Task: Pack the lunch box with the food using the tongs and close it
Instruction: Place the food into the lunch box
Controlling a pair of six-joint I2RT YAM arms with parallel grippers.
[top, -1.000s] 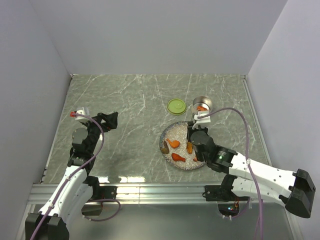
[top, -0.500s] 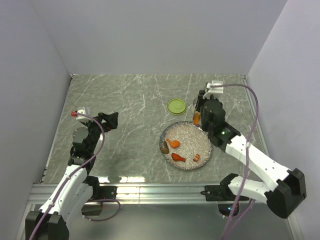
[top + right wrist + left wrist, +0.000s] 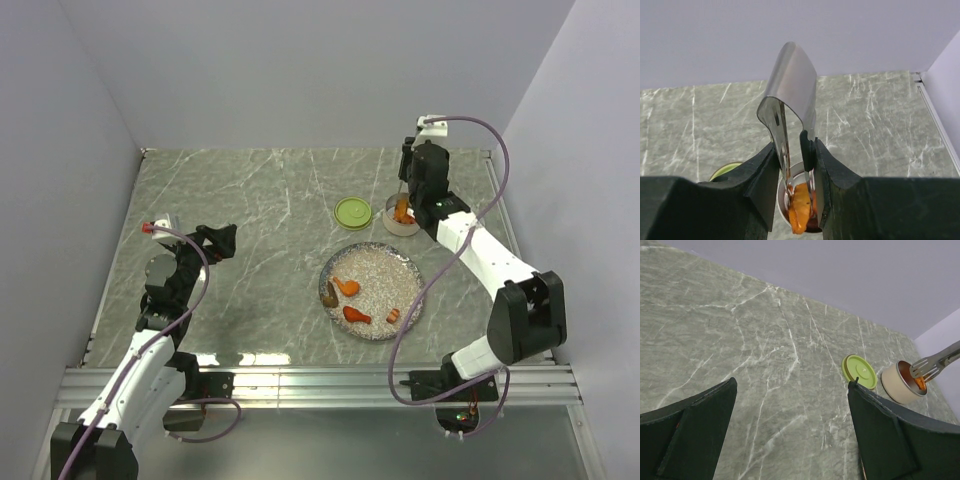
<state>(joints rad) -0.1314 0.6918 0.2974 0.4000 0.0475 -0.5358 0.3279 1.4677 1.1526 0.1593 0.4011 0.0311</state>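
My right gripper point(image 3: 795, 150) is shut on the thin metal tongs point(image 3: 790, 75). The tongs pinch an orange piece of food point(image 3: 801, 212) that hangs in the mouth of the small steel lunch box point(image 3: 799, 167), where more orange and red food lies. From above, the right gripper point(image 3: 405, 193) stands over the lunch box point(image 3: 412, 222). Its lime-green lid point(image 3: 353, 212) lies flat to the left of the tin. My left gripper point(image 3: 222, 238) hovers open and empty at the left; its wrist view shows the lid point(image 3: 860, 371), lunch box point(image 3: 897, 385) and tongs point(image 3: 935, 362).
The speckled grey plate point(image 3: 400, 262) sits in front of the lunch box with an orange piece point(image 3: 347, 287), a dark brown piece point(image 3: 331, 294), a red piece point(image 3: 356, 315) and a small orange piece point(image 3: 393, 316). Walls enclose the marble table on three sides.
My right arm has swung from the plate out to the lunch box, carrying an orange piece in the tongs. The left arm has not moved.
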